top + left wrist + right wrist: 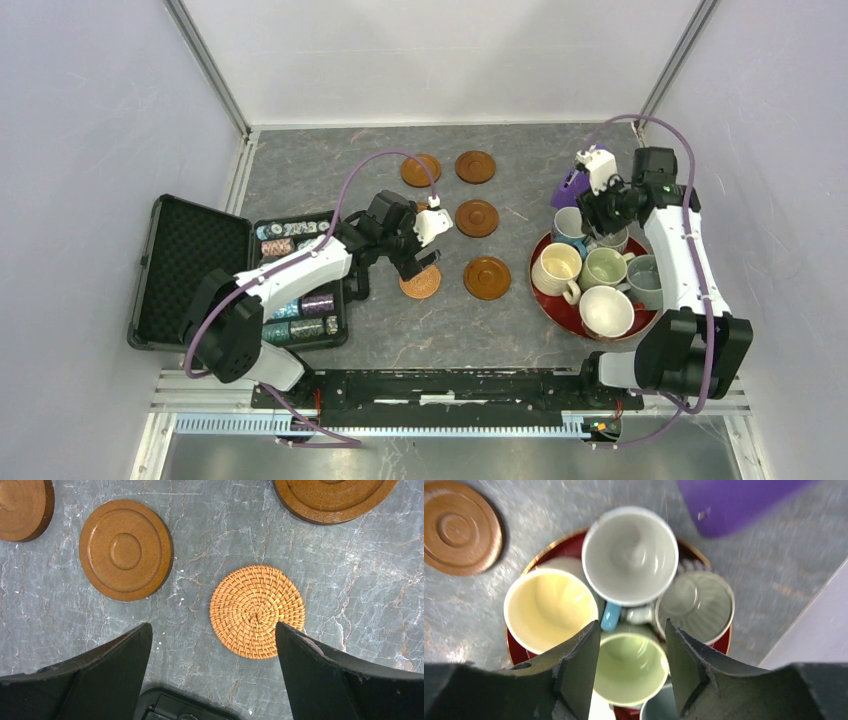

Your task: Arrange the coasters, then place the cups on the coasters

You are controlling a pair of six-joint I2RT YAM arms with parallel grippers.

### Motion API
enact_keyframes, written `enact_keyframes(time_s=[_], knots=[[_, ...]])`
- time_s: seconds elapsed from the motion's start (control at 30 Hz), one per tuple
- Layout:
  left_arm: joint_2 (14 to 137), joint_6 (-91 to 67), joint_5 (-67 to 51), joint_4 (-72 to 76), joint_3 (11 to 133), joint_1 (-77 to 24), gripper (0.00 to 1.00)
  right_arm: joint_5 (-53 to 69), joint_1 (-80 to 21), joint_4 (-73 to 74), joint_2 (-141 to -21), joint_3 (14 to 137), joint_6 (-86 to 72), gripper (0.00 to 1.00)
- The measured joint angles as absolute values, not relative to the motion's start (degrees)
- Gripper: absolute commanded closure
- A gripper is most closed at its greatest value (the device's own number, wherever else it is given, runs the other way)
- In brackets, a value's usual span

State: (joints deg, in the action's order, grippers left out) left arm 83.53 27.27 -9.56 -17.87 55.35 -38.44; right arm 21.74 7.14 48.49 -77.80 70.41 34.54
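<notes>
Top external, left to right: an open black case (190, 270) sits at the far left, with a poker chip tray (300, 285) just beside it. The left arm reaches over the grey table (520, 340) to the coaster layout. The left gripper (212, 629) is spread wide, grips nothing and hovers over the woven coaster (257, 611), which lies flat on the table in the front-left spot. In the left wrist view this coaster sits ahead of the fingers, nearer the right-hand one, whose tip overlaps its edge in the picture. I can't tell whether they touch. The wooden coasters (125, 550) lie flat in two columns, apart from each other. Four are clear from above: back left, back right, middle right and front right. The middle-left spot is hidden under the wrist. Further right is the red tray (556, 310), with all six cups packed on it. The cream cup (557, 268) is on the left and the blue cup with white inside (630, 555) at the back. The pale green cup (604, 266) is in the centre, the white cup (606, 311) at the front and the grey-blue cup (645, 278) on the right. The striped grey cup (696, 605) is at back right, mostly under the arm from above. The purple object (568, 188) stands on the table just behind the tray. The right gripper (630, 627) hovers over the cluster with its jaws partway apart and nothing clamped. Its fingertips are above the pale green cup's rim, with the blue handle by the left-hand tip.
</notes>
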Motion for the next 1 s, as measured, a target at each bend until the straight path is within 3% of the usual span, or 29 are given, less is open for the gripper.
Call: enact_keyframes(time_s=[0.47, 1.0], knots=[[85.2, 27.3, -10.9, -17.6, 56.4, -37.9, 0.01, 17.9, 10.2, 50.7, -77.3, 62.8, 33.7, 0.57], [85.4, 27.3, -10.9, -17.6, 56.4, -37.2, 0.01, 18.9, 9.1, 47.4, -82.5, 62.7, 30.0, 0.59]])
